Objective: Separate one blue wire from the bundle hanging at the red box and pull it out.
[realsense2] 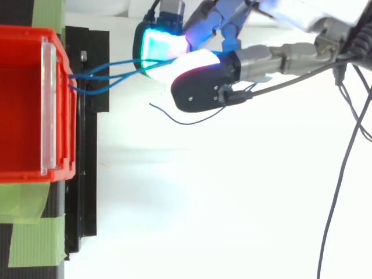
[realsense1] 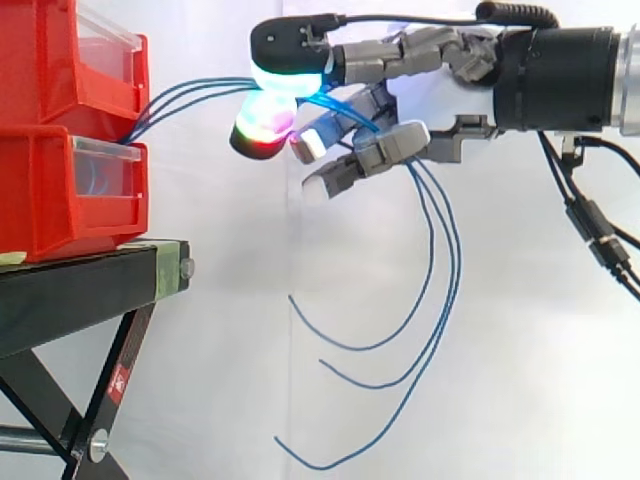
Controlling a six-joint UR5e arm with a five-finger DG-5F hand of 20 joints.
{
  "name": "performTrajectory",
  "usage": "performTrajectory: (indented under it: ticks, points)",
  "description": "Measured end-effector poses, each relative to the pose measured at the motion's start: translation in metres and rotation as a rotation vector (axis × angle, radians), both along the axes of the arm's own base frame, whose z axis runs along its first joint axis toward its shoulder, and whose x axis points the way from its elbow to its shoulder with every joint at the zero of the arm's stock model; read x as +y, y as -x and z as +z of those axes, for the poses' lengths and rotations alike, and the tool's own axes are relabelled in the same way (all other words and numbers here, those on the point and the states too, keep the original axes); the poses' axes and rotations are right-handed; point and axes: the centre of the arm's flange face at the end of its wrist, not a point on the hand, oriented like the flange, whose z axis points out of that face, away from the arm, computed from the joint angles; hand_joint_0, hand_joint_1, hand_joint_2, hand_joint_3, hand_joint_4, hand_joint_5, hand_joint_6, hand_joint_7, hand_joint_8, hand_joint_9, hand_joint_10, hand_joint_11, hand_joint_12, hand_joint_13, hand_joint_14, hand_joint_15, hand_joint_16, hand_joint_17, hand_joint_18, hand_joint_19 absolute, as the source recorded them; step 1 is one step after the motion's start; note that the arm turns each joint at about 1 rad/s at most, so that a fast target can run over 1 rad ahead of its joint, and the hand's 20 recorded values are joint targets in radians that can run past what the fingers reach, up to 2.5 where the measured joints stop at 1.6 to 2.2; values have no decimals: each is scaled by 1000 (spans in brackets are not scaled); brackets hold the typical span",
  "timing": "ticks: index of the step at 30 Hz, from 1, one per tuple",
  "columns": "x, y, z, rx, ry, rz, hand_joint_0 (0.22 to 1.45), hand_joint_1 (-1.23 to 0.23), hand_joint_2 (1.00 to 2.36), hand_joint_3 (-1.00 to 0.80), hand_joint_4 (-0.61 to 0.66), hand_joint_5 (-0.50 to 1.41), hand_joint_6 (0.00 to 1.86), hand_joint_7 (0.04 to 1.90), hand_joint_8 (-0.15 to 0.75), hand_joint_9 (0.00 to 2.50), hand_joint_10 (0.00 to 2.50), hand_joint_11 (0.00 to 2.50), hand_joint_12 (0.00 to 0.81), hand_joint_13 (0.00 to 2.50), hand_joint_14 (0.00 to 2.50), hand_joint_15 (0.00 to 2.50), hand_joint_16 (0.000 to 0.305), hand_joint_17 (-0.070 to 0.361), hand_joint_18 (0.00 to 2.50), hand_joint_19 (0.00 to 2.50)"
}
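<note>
The pads (realsense1: 285, 78) of the hand (realsense1: 430, 55) pinch three blue wires (realsense1: 190, 93).

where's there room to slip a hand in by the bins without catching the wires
Free: the gap under the blue wires, between the black stand and the hanging loops. Crowded: from the red bins to the hand, which pinches the wires, and below it.

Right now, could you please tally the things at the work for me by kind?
Red bins: 2
Blue wires: 3
Black stand: 1
Hand: 1
Total: 7
</note>
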Motion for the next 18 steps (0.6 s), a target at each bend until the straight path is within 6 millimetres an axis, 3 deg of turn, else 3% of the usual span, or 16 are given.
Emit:
performTrajectory:
  ticks: [9, 18]
  points:
    - [-2, 4, 10, 1, 50, -10, 692, -825, 1011, -386, 204, -208, 815, 970, 351, 1032, 14, 1202, 301, 1462, 542, 1351, 53, 119, 693, 587]
    - [-2, 4, 10, 4, 53, -10, 635, -677, 1010, -394, 209, -203, 807, 965, 356, 1045, 15, 1205, 299, 1454, 601, 1326, 54, 121, 695, 604]
